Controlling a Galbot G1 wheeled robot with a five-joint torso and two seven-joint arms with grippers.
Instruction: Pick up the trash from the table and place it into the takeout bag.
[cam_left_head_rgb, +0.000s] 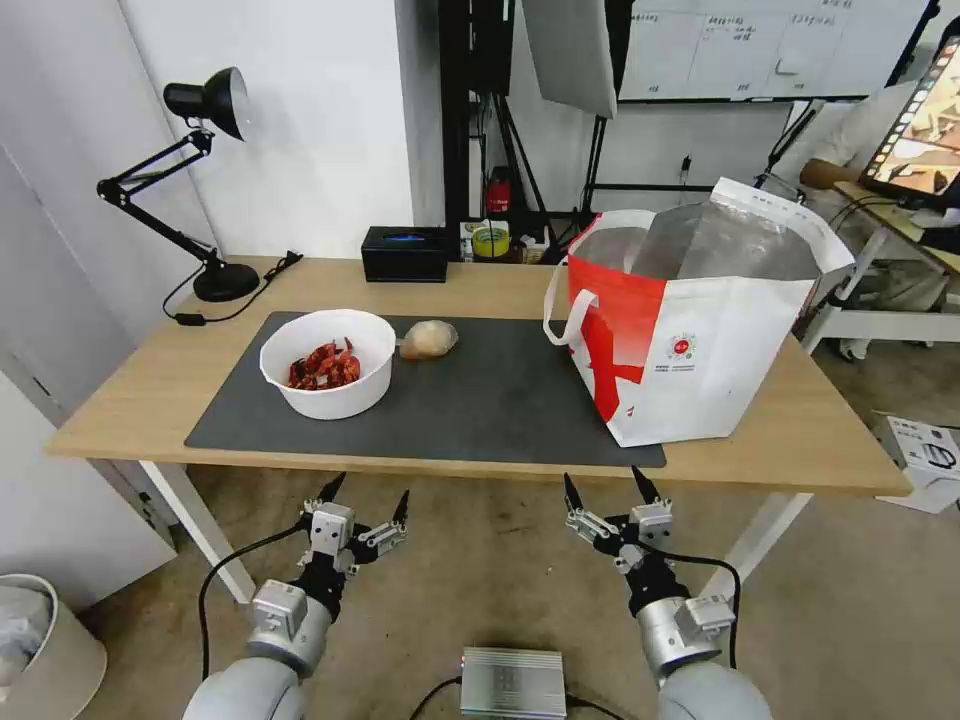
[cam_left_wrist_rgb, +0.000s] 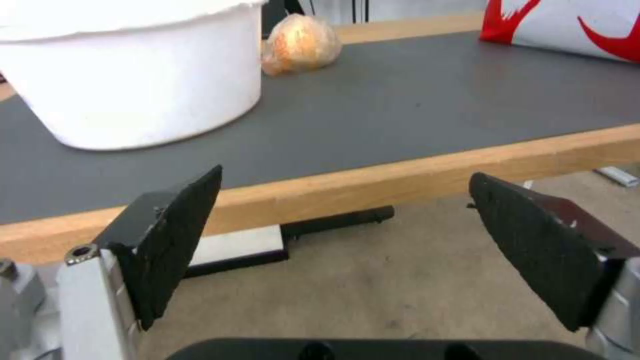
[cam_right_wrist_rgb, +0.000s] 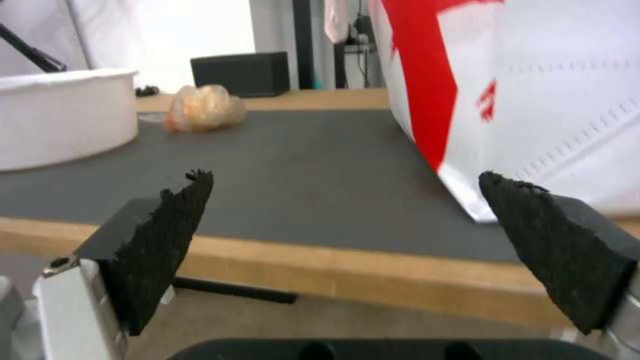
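A white round bowl (cam_left_head_rgb: 328, 362) of red shells sits on the left part of the dark grey mat (cam_left_head_rgb: 500, 400) on the wooden table (cam_left_head_rgb: 150, 380). Just to the right of it lies a beige plastic-wrapped lump (cam_left_head_rgb: 429, 339). The red-and-white takeout bag (cam_left_head_rgb: 690, 330) stands open at the mat's right end, foil lining showing. My left gripper (cam_left_head_rgb: 366, 493) and right gripper (cam_left_head_rgb: 603, 482) hang open below the table's front edge, holding nothing. From the left wrist I see the bowl (cam_left_wrist_rgb: 133, 75) and lump (cam_left_wrist_rgb: 300, 44); from the right wrist the bag (cam_right_wrist_rgb: 533, 100), the lump (cam_right_wrist_rgb: 203, 114) and the bowl (cam_right_wrist_rgb: 63, 117).
A black box (cam_left_head_rgb: 405, 253) and a black desk lamp (cam_left_head_rgb: 205, 180) stand along the table's back edge. A white bin (cam_left_head_rgb: 45, 650) sits on the floor at the left and a carton (cam_left_head_rgb: 925, 455) at the right. The mat's middle lies bare between bowl and bag.
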